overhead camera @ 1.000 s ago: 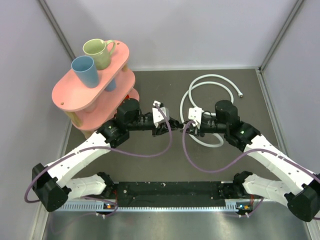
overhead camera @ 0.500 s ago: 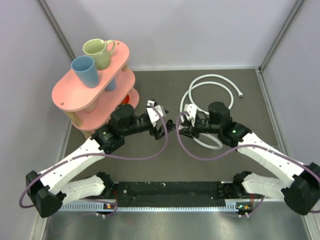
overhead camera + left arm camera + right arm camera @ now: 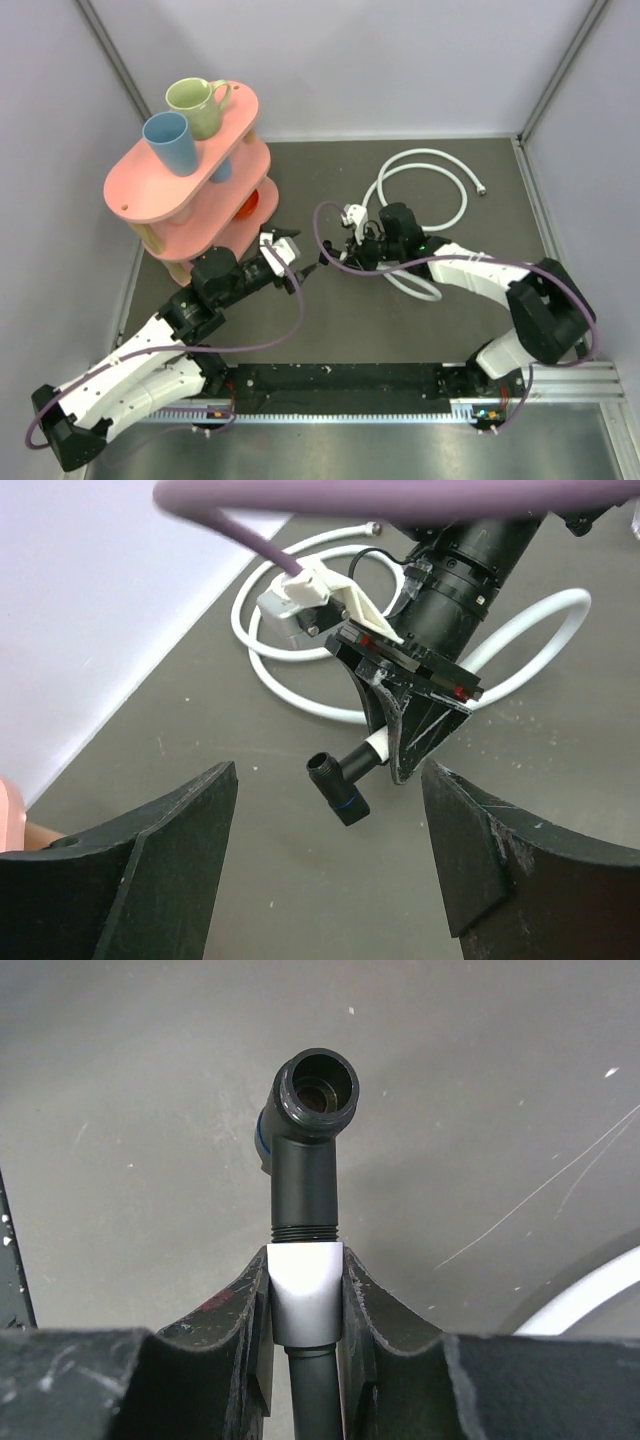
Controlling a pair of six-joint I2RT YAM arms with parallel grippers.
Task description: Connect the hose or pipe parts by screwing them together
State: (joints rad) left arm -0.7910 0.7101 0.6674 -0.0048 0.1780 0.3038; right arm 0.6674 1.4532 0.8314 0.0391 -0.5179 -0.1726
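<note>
In the right wrist view my right gripper (image 3: 305, 1260) is shut on the silvery end fitting (image 3: 305, 1295) of the white hose (image 3: 440, 165). The black connector (image 3: 305, 1140) sits on that fitting, its open port facing the camera, held above the table. From the left wrist view the connector (image 3: 338, 785) hangs free in front of my left fingers (image 3: 170, 850), which stand wide apart with nothing between them. In the top view my left gripper (image 3: 307, 266) is a short way left of my right gripper (image 3: 345, 252). The hose lies coiled at the back right, with its other end fitting (image 3: 483, 188) on the table.
A pink three-tier rack (image 3: 150, 195) stands at the back left with a green mug (image 3: 195, 105) and a blue cup (image 3: 170, 142) on top, close to my left arm. Purple cables (image 3: 300, 310) loop from both wrists. Grey walls enclose the table.
My left gripper has opened and drawn back toward the near left, away from the connector. My right gripper has moved left, still shut on the fitting with the connector on it.
</note>
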